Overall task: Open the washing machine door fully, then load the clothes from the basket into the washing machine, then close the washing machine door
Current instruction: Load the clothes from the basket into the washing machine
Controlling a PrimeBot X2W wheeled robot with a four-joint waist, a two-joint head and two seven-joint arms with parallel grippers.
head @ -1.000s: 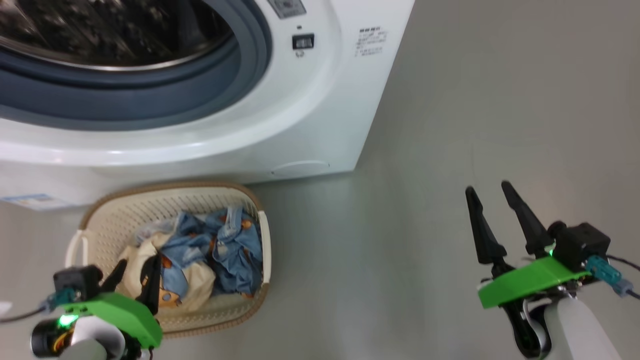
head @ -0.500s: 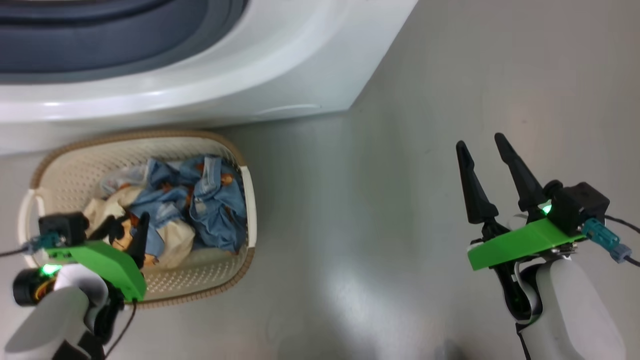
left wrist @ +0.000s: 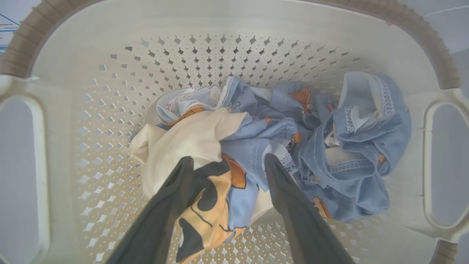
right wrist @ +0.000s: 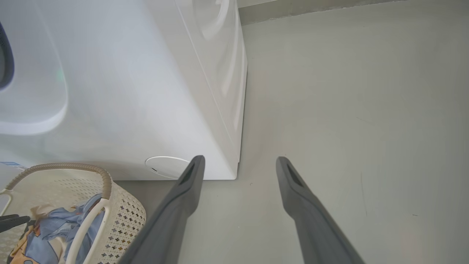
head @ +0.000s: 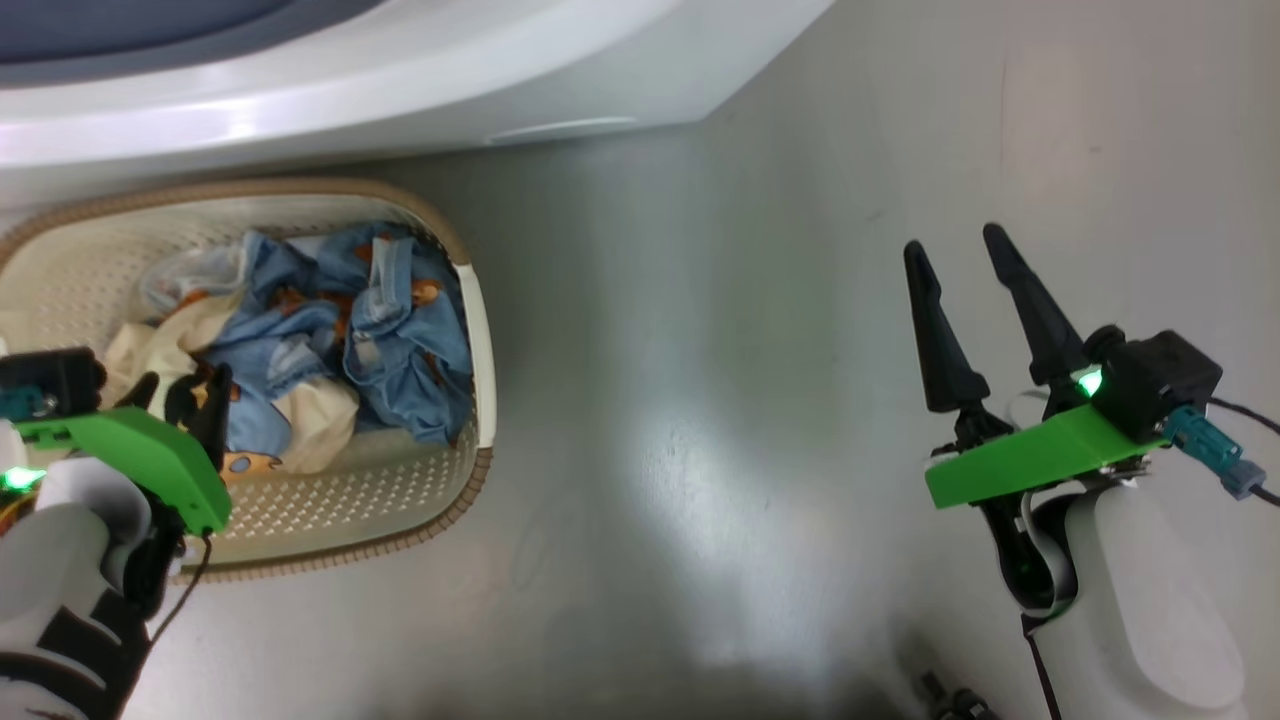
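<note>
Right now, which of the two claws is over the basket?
The left claw, open and pointing down at the clothes inside the basket. The right claw is also open but hangs over the floor, off to the side.

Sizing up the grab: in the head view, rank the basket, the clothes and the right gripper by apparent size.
1. Basket: largest, though cut by the left edge.
2. Clothes: covering roughly half its inside.
3. Right gripper: smallest, though nearness to the camera enlarges it.
</note>
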